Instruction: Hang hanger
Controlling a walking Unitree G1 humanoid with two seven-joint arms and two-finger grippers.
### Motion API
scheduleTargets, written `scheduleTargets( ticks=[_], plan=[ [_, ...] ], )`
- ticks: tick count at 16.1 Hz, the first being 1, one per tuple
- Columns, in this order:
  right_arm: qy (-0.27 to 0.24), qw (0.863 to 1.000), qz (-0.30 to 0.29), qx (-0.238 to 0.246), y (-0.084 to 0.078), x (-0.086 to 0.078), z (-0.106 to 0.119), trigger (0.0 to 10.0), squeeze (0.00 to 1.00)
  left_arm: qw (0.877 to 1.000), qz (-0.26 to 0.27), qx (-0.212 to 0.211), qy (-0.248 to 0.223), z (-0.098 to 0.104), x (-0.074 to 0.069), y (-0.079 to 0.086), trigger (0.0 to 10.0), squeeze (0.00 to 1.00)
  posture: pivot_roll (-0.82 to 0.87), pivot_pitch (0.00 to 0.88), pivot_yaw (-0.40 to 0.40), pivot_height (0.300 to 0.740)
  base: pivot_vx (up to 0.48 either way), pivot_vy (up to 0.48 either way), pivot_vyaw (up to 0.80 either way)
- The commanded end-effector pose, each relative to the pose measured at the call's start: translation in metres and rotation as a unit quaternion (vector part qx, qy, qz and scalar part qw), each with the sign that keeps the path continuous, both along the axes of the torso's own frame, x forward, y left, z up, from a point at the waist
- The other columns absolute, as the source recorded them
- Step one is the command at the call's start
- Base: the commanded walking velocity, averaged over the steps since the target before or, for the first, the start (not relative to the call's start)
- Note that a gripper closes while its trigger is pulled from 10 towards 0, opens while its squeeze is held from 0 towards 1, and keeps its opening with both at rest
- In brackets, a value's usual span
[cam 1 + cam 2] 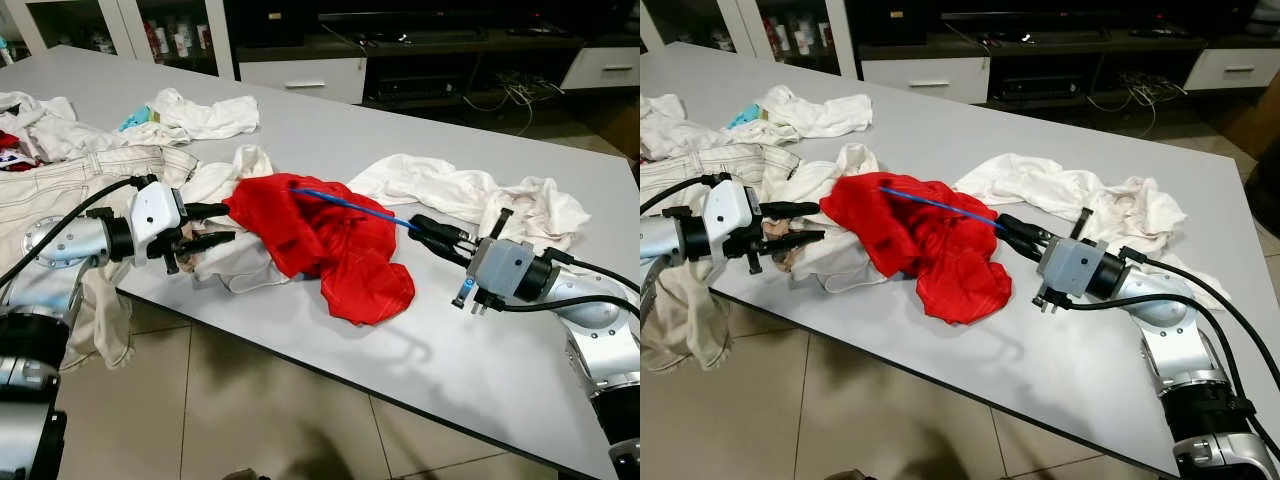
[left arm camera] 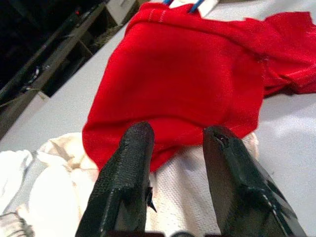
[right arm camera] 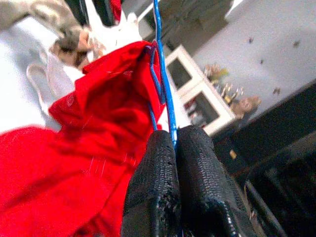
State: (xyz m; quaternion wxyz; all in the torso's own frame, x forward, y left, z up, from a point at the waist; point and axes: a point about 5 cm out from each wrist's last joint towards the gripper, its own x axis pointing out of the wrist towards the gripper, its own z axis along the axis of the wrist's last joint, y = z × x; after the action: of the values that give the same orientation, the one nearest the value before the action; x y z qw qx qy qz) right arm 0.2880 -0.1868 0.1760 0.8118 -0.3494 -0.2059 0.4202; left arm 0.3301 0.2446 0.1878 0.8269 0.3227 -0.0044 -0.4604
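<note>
Sprawling across the grey table [image 1: 330,110], white laundry [image 1: 470,195] lies beyond both grippers. Between them sits a red shirt [image 1: 330,245], just ahead of the released left gripper [image 1: 222,224], fingers parted at its edge. The right gripper [image 1: 425,228] is clenched on the blue hanger [image 1: 350,203], which runs forward over the shirt.

Blue hanger [image 1: 345,201] mostly in view over red shirt [image 1: 320,245]; hook unseen.

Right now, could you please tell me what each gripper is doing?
Left gripper: open, at the edge of the red shirt, holding nothing.
Right gripper: shut on the blue hanger.
</note>
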Motion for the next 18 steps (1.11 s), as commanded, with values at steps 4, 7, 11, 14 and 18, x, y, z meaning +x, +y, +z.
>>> scheduleTargets(
  ticks=[4, 7, 11, 14, 18],
  plan=[
    [-0.019, 0.999, 0.025, -0.008, 0.004, -0.009, 0.005, 10.0, 0.06, 1.0, 0.012, 0.008, -0.021, 0.008, 0.008, 0.0, 10.0, 0.0, -0.06, 0.0, 0.02, 0.74, 0.0, 0.0, 0.0],
    [-0.022, 0.998, 0.041, -0.04, 0.007, -0.017, -0.001, 10.0, 0.07, 0.999, 0.008, 0.011, -0.031, 0.01, 0.015, -0.005, 10.0, 0.0, -0.08, 0.0, 0.028, 0.74, 0.0, 0.0, 0.0],
    [-0.034, 0.997, 0.051, -0.048, 0.014, -0.015, 0.003, 10.0, 0.07, 0.999, -0.016, 0.007, -0.031, 0.006, 0.018, -0.018, 10.0, 0.0, -0.07, 0.0, 0.026, 0.74, 0.0, 0.0, 0.0],
    [-0.044, 0.997, 0.055, -0.043, 0.018, -0.012, 0.01, 10.0, 0.07, 0.999, -0.029, 0.002, -0.026, 0.002, 0.018, -0.024, 10.0, 0.0, -0.07, 0.0, 0.023, 0.74, 0.0, 0.0, 0.0],
    [-0.055, 0.996, 0.064, -0.037, 0.025, -0.011, 0.016, 10.0, 0.07, 0.999, -0.038, -0.008, -0.023, -0.002, 0.016, -0.029, 10.0, 0.0, -0.06, 0.0, 0.019, 0.74, 0.0, 0.0, 0.0]
  ],
)
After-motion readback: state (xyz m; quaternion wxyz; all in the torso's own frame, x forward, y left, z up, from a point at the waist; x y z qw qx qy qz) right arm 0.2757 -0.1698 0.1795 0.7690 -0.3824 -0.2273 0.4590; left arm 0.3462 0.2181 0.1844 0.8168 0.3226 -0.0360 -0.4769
